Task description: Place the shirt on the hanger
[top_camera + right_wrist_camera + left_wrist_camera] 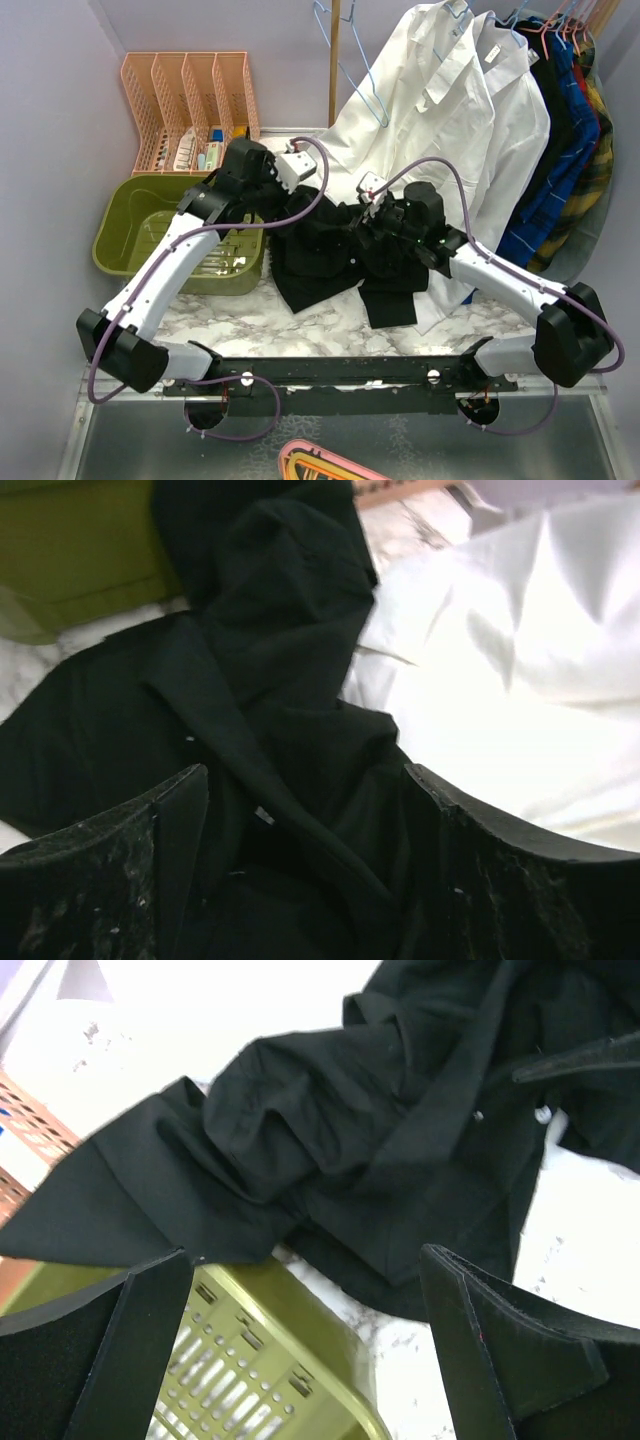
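Observation:
The black shirt [330,268] lies crumpled on the marble table, between the two grippers. The light-blue wire hanger [347,72] hangs empty on the rack at the back, left of the white shirts. My left gripper [280,212] is open and empty at the shirt's left edge. In the left wrist view [305,1255] the shirt [370,1130] lies just beyond its fingertips. My right gripper [372,232] is open and low over the shirt's right part. In the right wrist view [305,772] folds of the shirt [270,690] with a placket lie between its spread fingers.
A green basket [130,215] stands at the left, its corner under my left gripper [300,1360]. A pink organizer [190,100] stands behind it. White shirts [450,120] and blue plaid garments [570,130] hang at the back right, the white fabric [520,650] draping beside the black shirt.

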`<state>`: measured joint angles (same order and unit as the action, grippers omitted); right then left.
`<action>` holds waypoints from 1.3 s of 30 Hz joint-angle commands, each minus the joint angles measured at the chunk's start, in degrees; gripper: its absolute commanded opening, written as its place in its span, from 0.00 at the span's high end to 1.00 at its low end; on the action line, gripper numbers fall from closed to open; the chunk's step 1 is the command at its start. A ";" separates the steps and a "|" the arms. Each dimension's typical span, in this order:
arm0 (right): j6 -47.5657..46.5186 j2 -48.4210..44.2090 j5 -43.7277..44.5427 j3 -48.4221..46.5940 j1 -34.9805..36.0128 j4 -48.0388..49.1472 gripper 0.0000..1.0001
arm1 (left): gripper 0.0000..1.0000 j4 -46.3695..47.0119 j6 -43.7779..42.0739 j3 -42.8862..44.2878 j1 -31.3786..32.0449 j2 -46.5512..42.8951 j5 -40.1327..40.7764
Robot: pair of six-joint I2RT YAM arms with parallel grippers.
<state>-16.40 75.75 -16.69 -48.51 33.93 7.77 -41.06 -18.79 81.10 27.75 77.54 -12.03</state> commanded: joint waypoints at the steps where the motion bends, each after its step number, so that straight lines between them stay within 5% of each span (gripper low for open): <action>1: -5.52 1.16 -11.27 -3.81 0.17 -3.36 0.26 | 0.01 -3.26 -0.50 -3.88 -1.77 -4.79 -9.21; 9: -6.47 6.05 -12.53 -5.94 -0.44 -4.36 0.46 | 0.01 -7.73 -3.56 -10.13 -1.97 -3.33 -21.90; 16: -6.22 6.63 -13.26 -3.19 -0.53 -1.78 0.50 | 0.01 1.64 3.79 -16.26 -2.70 -4.58 -18.58; 23: -7.38 10.90 -12.15 -5.76 -0.71 -2.15 0.71 | 0.01 7.49 8.09 -19.62 -3.31 -5.04 -16.19; 27: -7.35 11.64 -13.31 -7.47 -1.10 -3.46 0.99 | 0.01 8.53 9.14 -19.05 -3.31 -3.72 -14.73; 34: -3.98 7.34 -8.81 -7.19 -1.33 -0.16 0.99 | 0.01 11.32 12.08 -16.75 -3.01 -0.71 -13.64; 39: 0.14 5.11 -1.99 -9.65 -1.33 -0.66 0.99 | 0.01 16.89 15.13 -14.20 -1.99 2.20 -5.05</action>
<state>-20.47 84.01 -25.45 -54.57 32.88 4.71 -30.37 -7.09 63.24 24.99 77.69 -24.53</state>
